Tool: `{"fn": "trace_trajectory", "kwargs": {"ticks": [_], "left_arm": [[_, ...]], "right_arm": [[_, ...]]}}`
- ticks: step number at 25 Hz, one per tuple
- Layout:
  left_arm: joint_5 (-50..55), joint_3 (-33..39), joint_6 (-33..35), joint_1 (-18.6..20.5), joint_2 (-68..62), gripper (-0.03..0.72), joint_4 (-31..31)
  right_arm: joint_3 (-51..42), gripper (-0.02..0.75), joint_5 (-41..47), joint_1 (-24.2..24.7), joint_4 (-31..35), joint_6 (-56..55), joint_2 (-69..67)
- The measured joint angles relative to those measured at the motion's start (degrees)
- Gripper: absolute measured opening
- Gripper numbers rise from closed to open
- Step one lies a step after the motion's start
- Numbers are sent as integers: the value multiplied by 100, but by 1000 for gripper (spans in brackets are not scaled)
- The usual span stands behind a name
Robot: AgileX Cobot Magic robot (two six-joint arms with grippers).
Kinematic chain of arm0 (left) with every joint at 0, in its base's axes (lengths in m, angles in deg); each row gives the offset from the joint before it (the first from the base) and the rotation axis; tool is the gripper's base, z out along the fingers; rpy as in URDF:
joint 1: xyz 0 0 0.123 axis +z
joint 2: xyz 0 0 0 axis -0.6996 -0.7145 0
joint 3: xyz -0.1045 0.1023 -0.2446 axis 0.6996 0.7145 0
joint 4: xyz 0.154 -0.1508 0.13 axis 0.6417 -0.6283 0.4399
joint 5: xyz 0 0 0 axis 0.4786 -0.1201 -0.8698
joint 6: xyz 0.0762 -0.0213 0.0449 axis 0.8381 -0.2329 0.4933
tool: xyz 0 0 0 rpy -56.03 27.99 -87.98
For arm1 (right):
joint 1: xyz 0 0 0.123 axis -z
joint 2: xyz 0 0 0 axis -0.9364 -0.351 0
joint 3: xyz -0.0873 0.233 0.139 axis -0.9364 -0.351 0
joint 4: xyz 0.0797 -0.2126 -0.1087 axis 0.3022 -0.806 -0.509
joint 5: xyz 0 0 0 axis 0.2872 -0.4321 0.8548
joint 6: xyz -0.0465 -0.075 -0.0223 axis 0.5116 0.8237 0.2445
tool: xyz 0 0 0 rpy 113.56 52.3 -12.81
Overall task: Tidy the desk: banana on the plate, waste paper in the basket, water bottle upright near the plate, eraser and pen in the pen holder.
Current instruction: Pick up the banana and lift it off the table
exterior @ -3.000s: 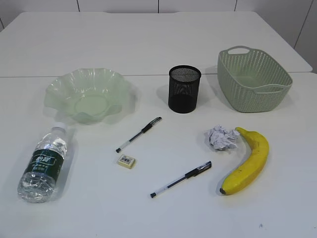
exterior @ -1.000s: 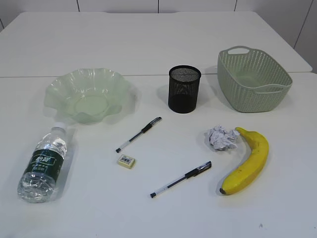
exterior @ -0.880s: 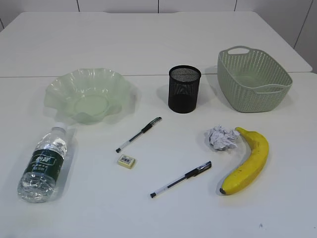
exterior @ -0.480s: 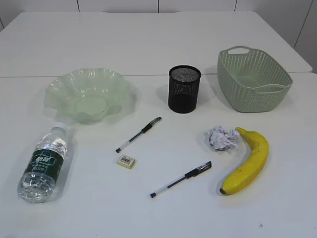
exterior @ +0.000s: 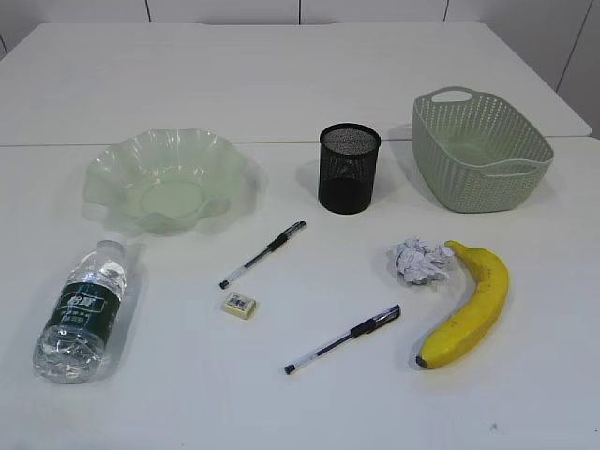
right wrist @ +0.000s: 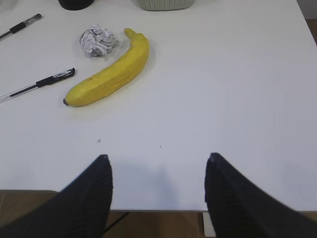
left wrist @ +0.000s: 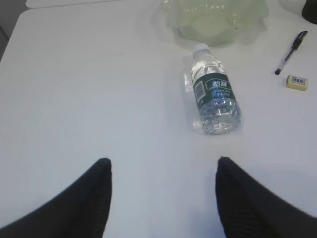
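A yellow banana [exterior: 469,307] [right wrist: 109,72] lies at the right beside a crumpled waste paper ball [exterior: 420,260] [right wrist: 98,40]. The water bottle [exterior: 82,310] [left wrist: 214,95] lies on its side at the left, below the green glass plate [exterior: 169,178] [left wrist: 214,18]. Two pens [exterior: 263,254] [exterior: 343,339] and a small eraser [exterior: 240,305] [left wrist: 296,82] lie mid-table. The black mesh pen holder [exterior: 349,169] and green basket [exterior: 478,148] stand at the back. My left gripper [left wrist: 162,163] is open over bare table, short of the bottle. My right gripper [right wrist: 157,161] is open at the table's front edge, short of the banana. Neither gripper shows in the exterior view.
A seam [exterior: 281,142] between two white tables runs behind the plate and holder. The front edge of the table [right wrist: 158,209] lies under my right gripper, with brown floor below it.
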Motion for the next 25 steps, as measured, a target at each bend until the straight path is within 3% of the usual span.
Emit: {"fn": "trace_trajectory", "kwargs": {"ticks": [16,25], "left_arm": [[300,-882,0,0,-962,466,76],[507,-931,0,0,-1215,466,76]], "right_arm": [[692,442,-600,0,447,-717,-2225],[1570,442,-740,0,481,-1324,-3952]]}}
